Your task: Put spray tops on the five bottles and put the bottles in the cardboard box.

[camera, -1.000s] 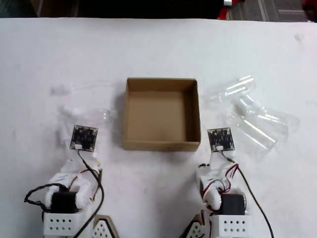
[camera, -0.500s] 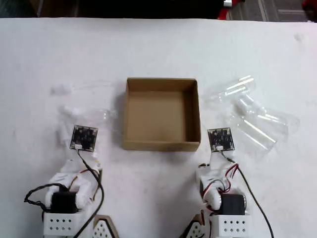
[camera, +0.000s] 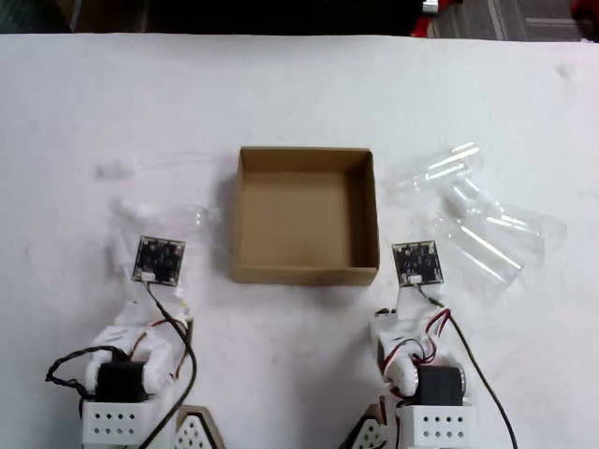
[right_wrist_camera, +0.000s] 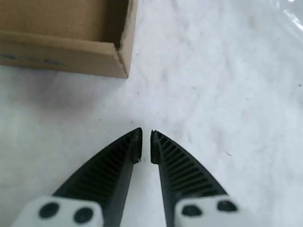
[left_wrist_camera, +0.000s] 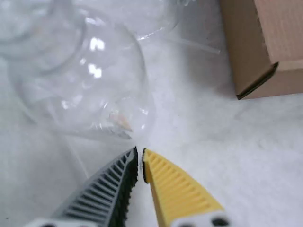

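Looks like a robotics lab: two bare-wired arms (camera: 131,360) at a white table (camera: 299,89).

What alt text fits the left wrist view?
The left hand, its grey and yellow ribbed fingers closed together, hangs over the white table, tips just short of a clear rounded plastic bottle. A corner of the brown cardboard box shows farther off.

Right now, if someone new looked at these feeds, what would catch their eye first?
The open cardboard box sits mid-table, ahead of both arms. Clear bottles lie on their sides in a cluster to its right, and another clear bottle lies just ahead of the left arm's shut jaws.
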